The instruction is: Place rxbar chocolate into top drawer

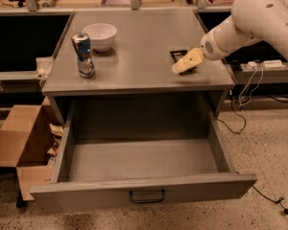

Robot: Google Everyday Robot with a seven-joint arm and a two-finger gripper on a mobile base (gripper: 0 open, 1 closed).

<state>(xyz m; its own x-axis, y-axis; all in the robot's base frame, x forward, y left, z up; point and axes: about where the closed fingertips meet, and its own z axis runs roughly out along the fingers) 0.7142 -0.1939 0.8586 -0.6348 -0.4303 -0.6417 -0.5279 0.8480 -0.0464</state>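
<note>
No text is legible on the can (83,51) or on the rxbar chocolate (177,55) beneath the gripper (180,68).

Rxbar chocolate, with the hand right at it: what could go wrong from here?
1. The rxbar chocolate lies flat on the tabletop, partly hidden by the hand. A shallow grasp may only shove it toward the right edge.
2. The top drawer stands open well below the tabletop. A release from table height could let the bar bounce out.
</note>
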